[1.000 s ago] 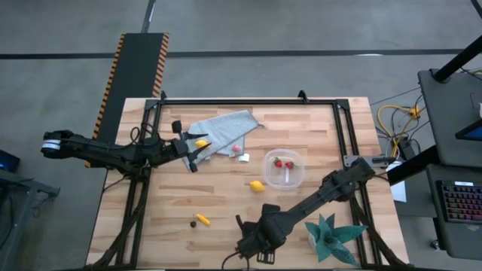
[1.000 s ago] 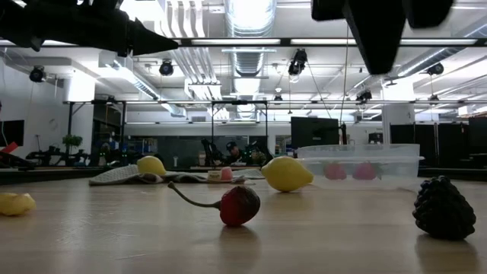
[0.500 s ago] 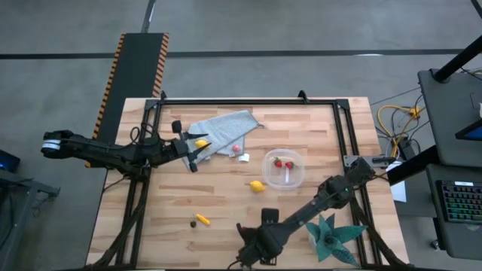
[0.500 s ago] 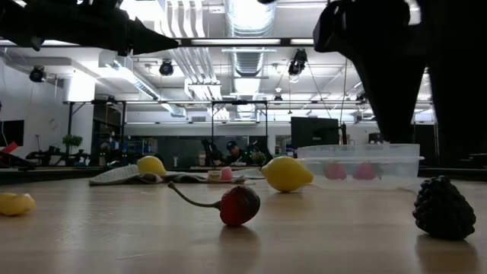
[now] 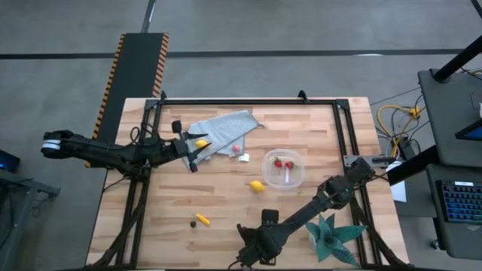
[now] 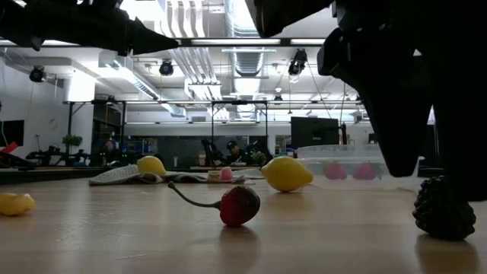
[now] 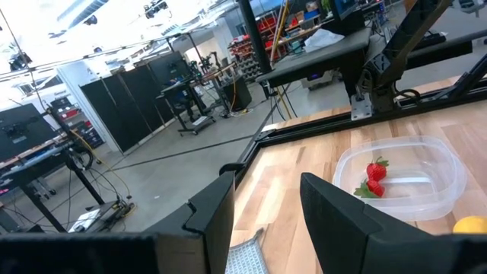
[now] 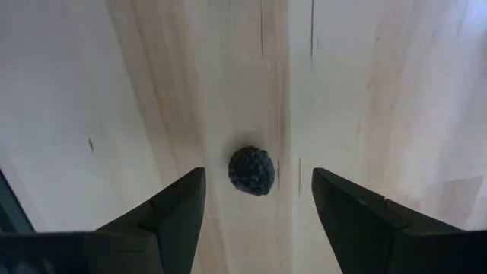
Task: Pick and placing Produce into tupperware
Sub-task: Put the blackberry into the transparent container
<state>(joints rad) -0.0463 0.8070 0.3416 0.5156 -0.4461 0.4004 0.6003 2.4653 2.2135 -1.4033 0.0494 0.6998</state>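
A dark round berry (image 8: 252, 170) lies on the wood near the table's front edge. My right gripper (image 8: 259, 209) hangs open above it, pointing down, one finger on each side, touching nothing. In the low view the berry (image 6: 443, 207) sits just under that gripper (image 6: 437, 171). The clear tupperware (image 5: 283, 168) holds two strawberries (image 7: 373, 176). Loose on the table are a lemon (image 5: 257, 186), an orange-yellow piece (image 5: 202, 220) and a red stemmed fruit (image 6: 240, 205). My left gripper (image 7: 266, 213) waits open and level over the grey-blue cloth (image 5: 226, 128), beside a lemon (image 5: 201, 143).
A teal spiky plant (image 5: 331, 233) stands at the front right, beside my right arm. A small white block (image 5: 244, 157) and a red piece (image 5: 236, 149) lie at the cloth's edge. A black frame (image 5: 248, 100) runs around the table's far and side edges.
My right gripper has come down toward the dark berry and a little toward the table's near edge, staying open. In the low view its dark fingers now reach down beside the berry. The produce has not moved.
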